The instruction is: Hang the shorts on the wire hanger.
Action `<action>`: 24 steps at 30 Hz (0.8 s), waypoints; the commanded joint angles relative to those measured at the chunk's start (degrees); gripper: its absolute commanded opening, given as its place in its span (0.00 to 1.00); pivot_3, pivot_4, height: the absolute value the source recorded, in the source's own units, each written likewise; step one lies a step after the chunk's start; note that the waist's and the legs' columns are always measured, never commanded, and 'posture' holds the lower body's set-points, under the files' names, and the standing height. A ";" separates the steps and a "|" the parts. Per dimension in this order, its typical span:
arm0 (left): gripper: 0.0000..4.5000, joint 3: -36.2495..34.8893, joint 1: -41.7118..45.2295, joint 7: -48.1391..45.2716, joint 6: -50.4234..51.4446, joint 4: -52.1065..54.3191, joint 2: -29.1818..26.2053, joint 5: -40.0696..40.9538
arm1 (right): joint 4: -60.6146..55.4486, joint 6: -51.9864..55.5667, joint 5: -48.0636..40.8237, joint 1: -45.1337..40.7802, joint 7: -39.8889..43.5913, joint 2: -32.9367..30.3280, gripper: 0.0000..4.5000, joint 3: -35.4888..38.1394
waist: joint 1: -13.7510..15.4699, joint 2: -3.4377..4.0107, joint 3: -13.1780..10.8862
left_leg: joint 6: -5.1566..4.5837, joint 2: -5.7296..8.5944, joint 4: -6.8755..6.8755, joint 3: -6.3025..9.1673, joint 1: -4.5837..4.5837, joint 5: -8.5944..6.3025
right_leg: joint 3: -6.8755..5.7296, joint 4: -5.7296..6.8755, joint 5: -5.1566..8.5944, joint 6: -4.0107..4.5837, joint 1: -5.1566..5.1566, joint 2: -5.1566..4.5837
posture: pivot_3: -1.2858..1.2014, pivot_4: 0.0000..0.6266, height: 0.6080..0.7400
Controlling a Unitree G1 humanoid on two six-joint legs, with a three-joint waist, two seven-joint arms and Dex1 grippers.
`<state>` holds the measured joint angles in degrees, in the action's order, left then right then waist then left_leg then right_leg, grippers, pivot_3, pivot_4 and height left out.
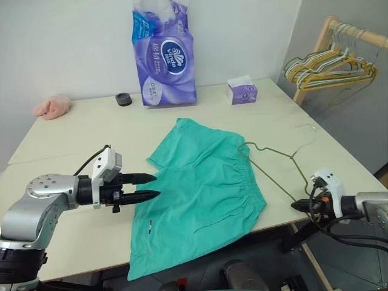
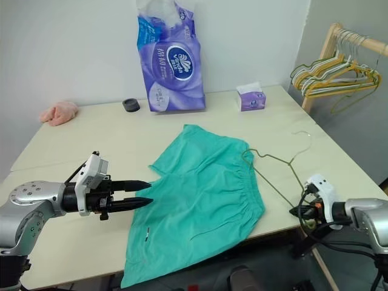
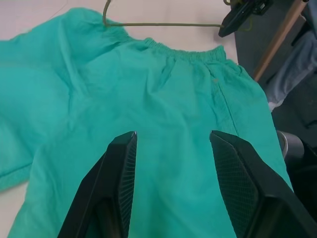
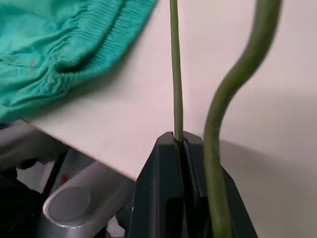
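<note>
The teal-green shorts (image 1: 206,188) lie spread flat on the table, one leg hanging over the front edge. The olive wire hanger (image 1: 291,157) lies to their right, one end at the gathered waistband and its hook pointing away. At the table's front right edge my right gripper (image 1: 295,206) is shut on the wire hanger (image 4: 174,74), whose thin wire is pinched between the pads. My left gripper (image 1: 157,185) hovers open just left of the shorts, pointing at them with nothing between its fingers (image 3: 124,163).
At the back of the table stand a purple tissue pack (image 1: 163,54) and a small tissue box (image 1: 242,92). A black round object (image 1: 123,99) and a pink cloth lump (image 1: 51,107) lie further left. A wooden rack with bunched hangers (image 1: 330,63) stands beyond the right edge.
</note>
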<state>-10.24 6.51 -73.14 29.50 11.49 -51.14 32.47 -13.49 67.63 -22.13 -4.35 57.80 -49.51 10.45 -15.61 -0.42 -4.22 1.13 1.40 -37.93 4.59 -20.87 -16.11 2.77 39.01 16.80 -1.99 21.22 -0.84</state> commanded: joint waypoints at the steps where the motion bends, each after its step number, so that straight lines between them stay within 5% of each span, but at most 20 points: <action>1: 0.55 0.72 0.48 0.15 -1.72 0.97 -0.24 -0.72 | -1.54 2.66 -3.24 0.62 -1.86 0.18 0.00 3.41 | -0.50 0.01 0.00 | 0.00 0.00 0.02 0.00 0.00 0.00 | 0.02 0.00 0.00 0.00 0.01 0.01 | 0.37 0.04 1.00; 24: 0.55 -1.34 0.51 4.23 -3.06 -2.19 -1.33 -2.33 | -1.20 4.65 -11.81 -3.18 -4.90 -0.23 0.00 -1.67 | -1.75 -0.03 0.02 | 0.00 -0.01 0.03 0.01 -0.03 -0.01 | 0.04 -0.02 0.01 -0.01 0.02 0.04 | 0.38 0.03 1.00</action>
<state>-9.40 6.60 -69.27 27.21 9.01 -51.60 30.08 -13.55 72.36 -32.64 -6.20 52.46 -48.88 8.17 -17.36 -0.45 -4.20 1.13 1.39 -37.89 4.61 -20.90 -16.11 2.80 39.00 16.81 -2.00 21.24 -0.80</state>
